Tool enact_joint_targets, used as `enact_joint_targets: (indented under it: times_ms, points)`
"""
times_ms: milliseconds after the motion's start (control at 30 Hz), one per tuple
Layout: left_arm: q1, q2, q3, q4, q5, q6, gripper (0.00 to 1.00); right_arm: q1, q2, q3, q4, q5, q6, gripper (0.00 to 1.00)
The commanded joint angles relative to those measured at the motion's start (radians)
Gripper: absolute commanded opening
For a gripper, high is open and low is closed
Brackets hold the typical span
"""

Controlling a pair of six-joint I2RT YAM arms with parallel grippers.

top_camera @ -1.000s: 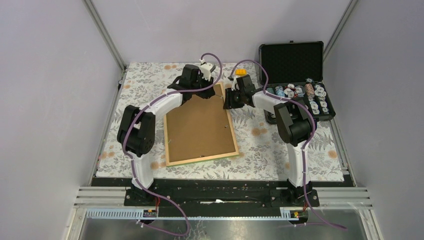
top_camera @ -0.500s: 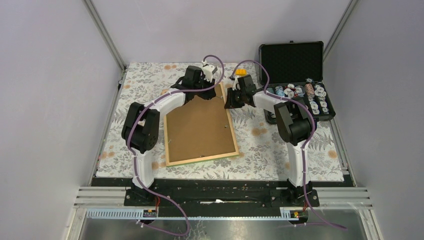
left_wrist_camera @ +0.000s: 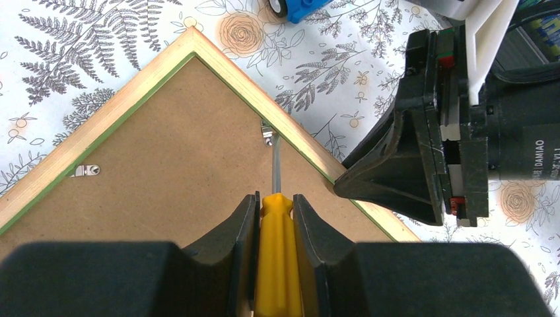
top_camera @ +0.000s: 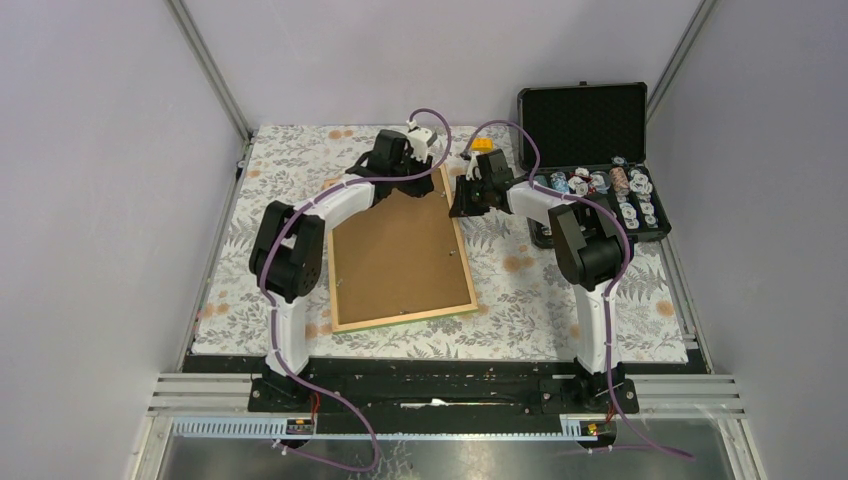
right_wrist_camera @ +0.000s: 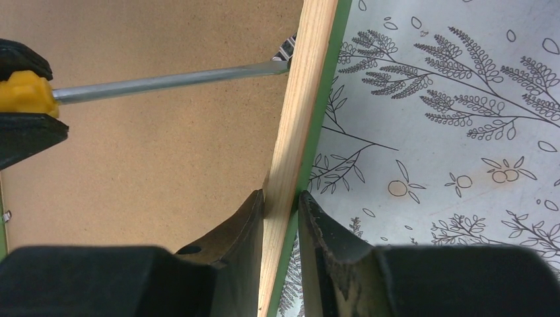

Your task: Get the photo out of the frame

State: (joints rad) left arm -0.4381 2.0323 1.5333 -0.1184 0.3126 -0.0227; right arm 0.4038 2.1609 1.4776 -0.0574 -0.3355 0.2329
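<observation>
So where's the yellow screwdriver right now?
Left wrist view: the screwdriver sits in the left gripper's jaws, tip at a metal clip by the frame's far right rim.

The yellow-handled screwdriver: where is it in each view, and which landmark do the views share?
Top external: too small to make out, by the left gripper.
Left wrist: screwdriver at bottom centre, shaft pointing up.
Right wrist: screwdriver upper left, shaft running rightwards.
Shared landmark: wood rim of the frame.

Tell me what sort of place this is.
Probably a robotics lab cell: grey walls on aluminium posts, left arm and right arm bolted to a rail, and a floral-clothed table staged with a frame and black case.
</observation>
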Motion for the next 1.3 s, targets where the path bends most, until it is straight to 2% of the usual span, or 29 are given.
enact_joint_targets:
  times_ms: [0,533,1267]
  points:
    - [-0.005,0.019,0.055,0.037,-0.043,0.007,0.00,-0.004,0.030,0.006,0.013,-0.015,0.000,0.29]
    - [-0.005,0.024,0.078,-0.014,-0.209,0.035,0.00,-0.003,0.031,-0.004,0.013,-0.010,0.005,0.26]
    - [-0.005,-0.059,0.036,-0.052,-0.101,0.102,0.00,-0.004,0.013,-0.045,0.012,-0.014,0.001,0.23]
